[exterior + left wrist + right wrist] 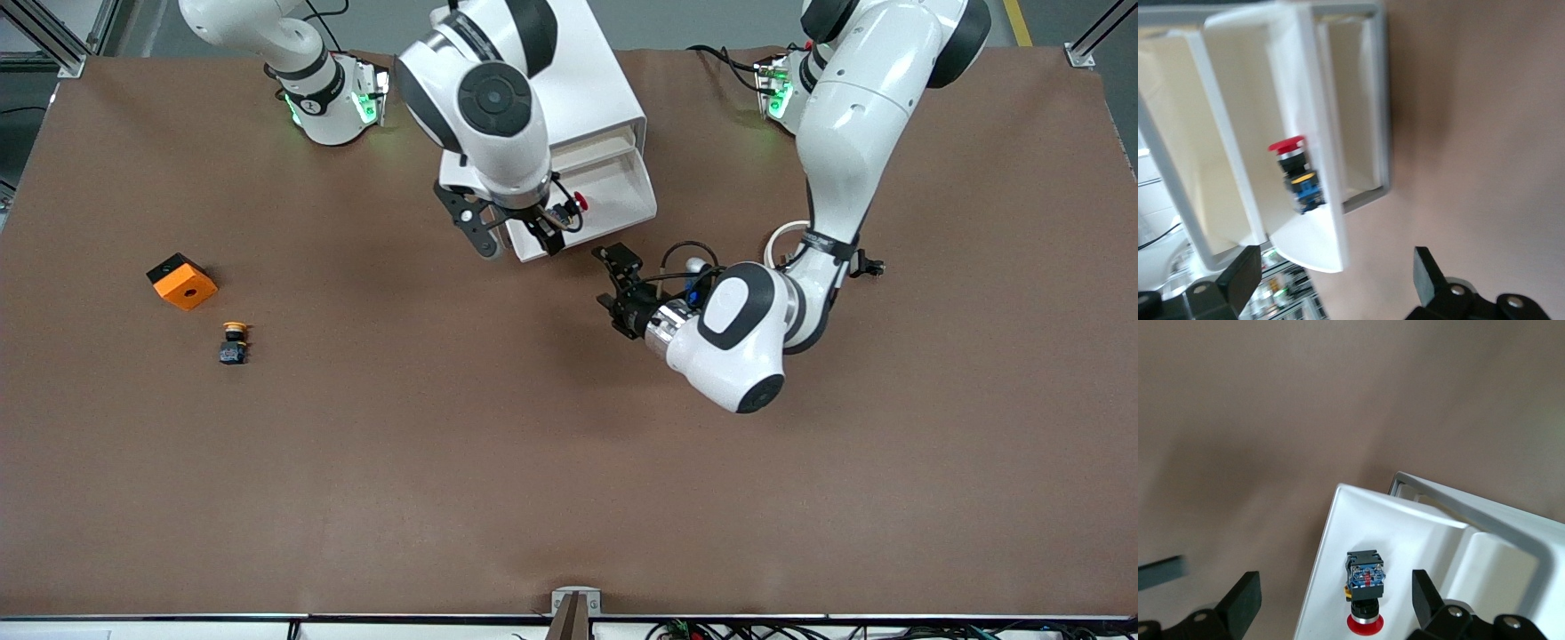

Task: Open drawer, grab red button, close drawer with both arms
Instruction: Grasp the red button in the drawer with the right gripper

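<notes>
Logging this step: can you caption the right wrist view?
Right gripper, fingers open, over the red button lying in the pulled-out white drawer.

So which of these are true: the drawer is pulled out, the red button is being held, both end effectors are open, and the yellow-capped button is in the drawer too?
1. The drawer is pulled out. True.
2. The right end effector holds the red button. False: it hovers open over the button, which lies in the drawer.
3. The left end effector is open. True.
4. The yellow-capped button is in the drawer. False: it lies on the table beside the orange cube.
</notes>
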Robot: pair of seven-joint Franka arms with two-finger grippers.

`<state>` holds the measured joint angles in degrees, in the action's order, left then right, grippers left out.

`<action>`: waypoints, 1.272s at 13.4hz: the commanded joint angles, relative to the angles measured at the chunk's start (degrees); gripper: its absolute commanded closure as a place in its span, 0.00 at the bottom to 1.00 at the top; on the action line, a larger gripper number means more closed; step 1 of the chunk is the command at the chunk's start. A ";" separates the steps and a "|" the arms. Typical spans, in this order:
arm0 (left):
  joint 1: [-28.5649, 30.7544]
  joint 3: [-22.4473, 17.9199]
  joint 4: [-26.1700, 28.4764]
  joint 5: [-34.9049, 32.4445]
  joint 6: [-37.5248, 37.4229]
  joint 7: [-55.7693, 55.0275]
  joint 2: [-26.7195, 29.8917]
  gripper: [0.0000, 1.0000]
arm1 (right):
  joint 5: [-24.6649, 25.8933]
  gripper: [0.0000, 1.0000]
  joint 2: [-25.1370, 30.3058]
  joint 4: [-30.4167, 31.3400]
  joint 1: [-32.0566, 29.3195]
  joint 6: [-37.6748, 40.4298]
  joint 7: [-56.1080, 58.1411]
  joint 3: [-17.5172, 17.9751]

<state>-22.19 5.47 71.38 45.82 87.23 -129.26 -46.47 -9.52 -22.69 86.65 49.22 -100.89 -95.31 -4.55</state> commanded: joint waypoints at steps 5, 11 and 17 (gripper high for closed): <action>1.09 -2.65 -3.97 -18.65 -0.83 13.85 9.82 0.00 | -0.76 0.00 -2.01 5.63 5.08 -7.90 2.41 -0.55; 5.40 -3.45 -3.62 -28.03 -0.92 25.09 19.03 0.00 | -0.76 0.00 -1.13 10.38 6.06 -10.03 5.73 -0.55; 5.66 -3.19 -1.95 -40.98 -0.92 40.19 28.09 0.00 | -0.85 0.43 -1.22 10.82 5.97 -9.95 6.72 -0.55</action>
<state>-16.75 2.47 66.47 6.77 86.36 -94.32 -22.57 -9.52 -25.46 95.54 54.54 -110.49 -89.40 -4.57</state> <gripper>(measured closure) 0.000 0.198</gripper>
